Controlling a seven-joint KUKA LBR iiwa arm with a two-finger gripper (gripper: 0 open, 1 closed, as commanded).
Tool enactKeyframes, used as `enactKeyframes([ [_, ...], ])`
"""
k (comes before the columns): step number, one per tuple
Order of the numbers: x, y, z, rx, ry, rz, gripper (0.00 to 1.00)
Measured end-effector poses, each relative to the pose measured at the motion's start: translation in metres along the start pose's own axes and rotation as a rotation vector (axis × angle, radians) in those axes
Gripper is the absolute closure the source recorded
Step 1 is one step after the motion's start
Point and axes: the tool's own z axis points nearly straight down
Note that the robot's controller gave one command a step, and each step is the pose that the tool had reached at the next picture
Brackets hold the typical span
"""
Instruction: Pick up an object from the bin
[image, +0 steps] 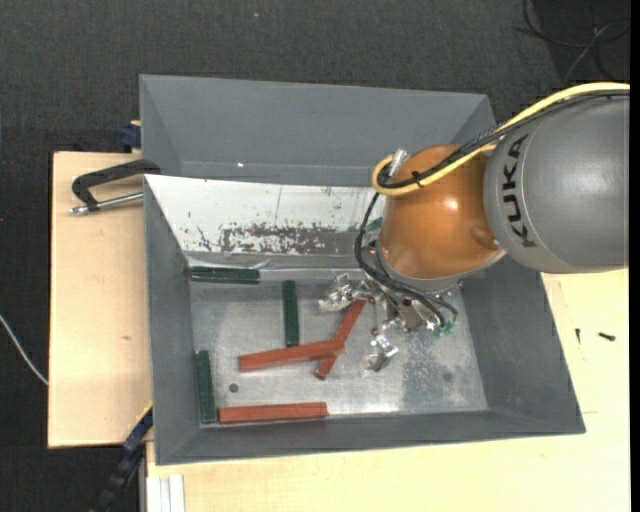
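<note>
My gripper (362, 322) hangs low over the middle of the bin floor, under the arm's orange cover. It is open, with one metal fingertip (340, 295) up-left and the other (381, 351) down-right. Between them lies the upper end of a tilted red-brown bar (340, 342), still resting on the floor. Its middle meets a second red-brown bar (285, 357) that lies almost level and points left. A short dark green bar (290, 312) lies upright just left of the gripper.
A third red-brown bar (272, 411) lies along the front wall. One dark green bar (204, 386) lies by the left wall and another (225, 275) at the back left. The arm covers the bin's back right.
</note>
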Motion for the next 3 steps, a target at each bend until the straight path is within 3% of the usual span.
enactKeyframes([
  [1, -0.014, -0.005, 0.028, 0.002, -0.005, -0.318, 0.0],
  [2, -0.021, -0.005, 0.053, 0.001, 0.007, -0.36, 1.0],
  [3, -0.021, -0.006, 0.053, 0.001, 0.007, -0.36, 1.0],
])
